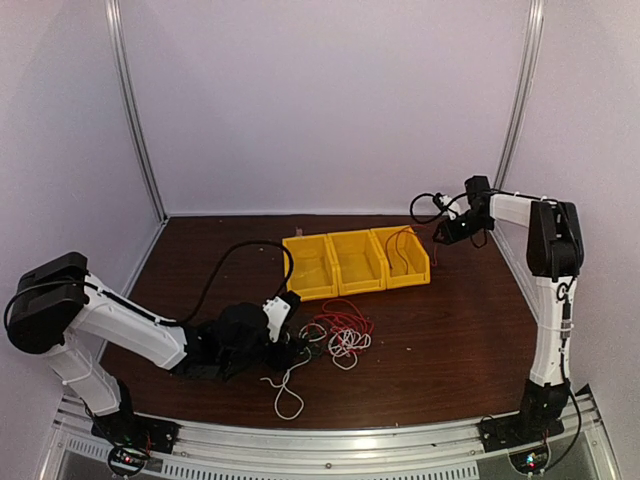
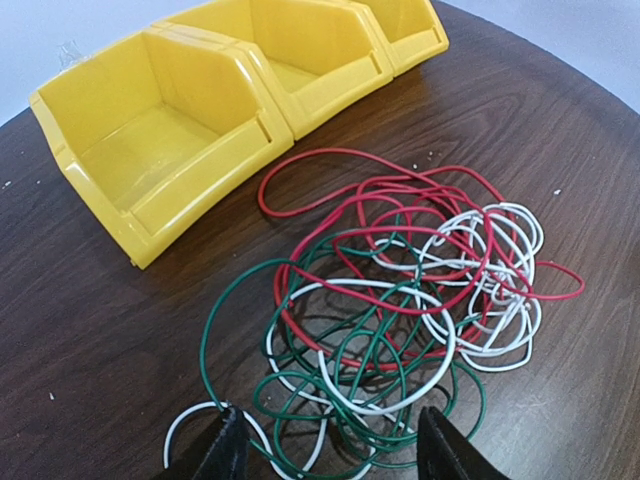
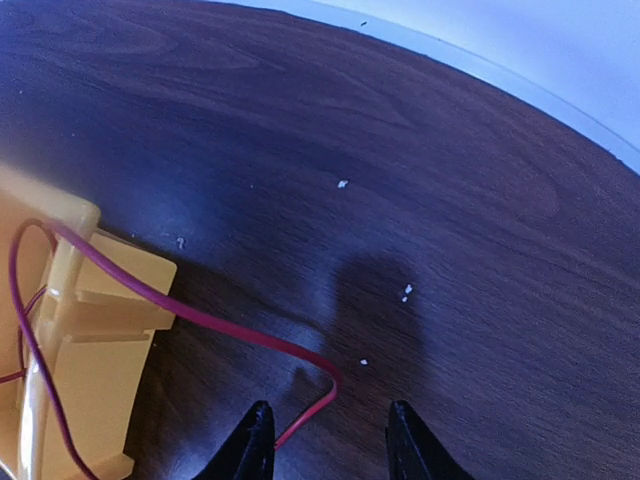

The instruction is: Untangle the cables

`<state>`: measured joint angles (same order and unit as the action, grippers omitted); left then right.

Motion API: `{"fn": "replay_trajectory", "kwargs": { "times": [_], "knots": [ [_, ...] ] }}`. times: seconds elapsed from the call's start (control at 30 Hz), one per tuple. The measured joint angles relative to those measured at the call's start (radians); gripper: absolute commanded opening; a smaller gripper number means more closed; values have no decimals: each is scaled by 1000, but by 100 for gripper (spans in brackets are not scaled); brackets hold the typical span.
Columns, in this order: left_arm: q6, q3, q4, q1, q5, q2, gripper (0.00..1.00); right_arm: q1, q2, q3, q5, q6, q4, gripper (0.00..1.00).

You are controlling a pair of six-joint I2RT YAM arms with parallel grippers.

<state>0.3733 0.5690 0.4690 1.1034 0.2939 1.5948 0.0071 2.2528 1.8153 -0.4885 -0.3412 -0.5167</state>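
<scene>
Left tool [image 2: 335, 455] spread over a tangle of thin red, white and green cables [image 2: 400, 300], near left of centre on the dark wood bench [image 1: 450, 340].
The tangle's nearest green and white loops lie between the spread fingers, none pinched. Just beyond stand three yellow plastic bins [image 2: 200, 100] in a row. A separate thin red cable [image 3: 200, 315] hangs over the right bin's wall onto the bench. At far right its end lies loose between the right tool's [image 3: 325, 445] spread fingers.
</scene>
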Motion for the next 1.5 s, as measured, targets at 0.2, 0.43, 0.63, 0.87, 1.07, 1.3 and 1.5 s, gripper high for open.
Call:
{"fn": "replay_trajectory", "kwargs": {
  "times": [0.2, 0.43, 0.63, 0.87, 1.07, 1.3, 1.5],
  "knots": [
    [0, 0, -25, 0, 2, -5, 59, 5, 85, 65, -6, 9, 6, 26],
    [0, 0, -29, 0, 2, -8, 59, 4, 115, 90, -40, 26, 27, 0],
    [0, 0, -28, 0, 5, -7, 59, 12, -39, -117, -58, 32, 87, 0],
    [0, 2, -3, 0, -3, 24, 59, 80, -329, -252, -58, 36, 153, 0],
    [0, 12, 3, 0, -14, 42, 59, 145, -341, -256, -58, 42, 201, 0],
    [1, 11, 3, 0, -14, 35, 59, 201, -204, -256, -14, 54, 195, 0],
    [5, 9, 2, 0, -14, 23, 59, 264, -143, -236, 29, 59, 180, 0]
  ]
}}
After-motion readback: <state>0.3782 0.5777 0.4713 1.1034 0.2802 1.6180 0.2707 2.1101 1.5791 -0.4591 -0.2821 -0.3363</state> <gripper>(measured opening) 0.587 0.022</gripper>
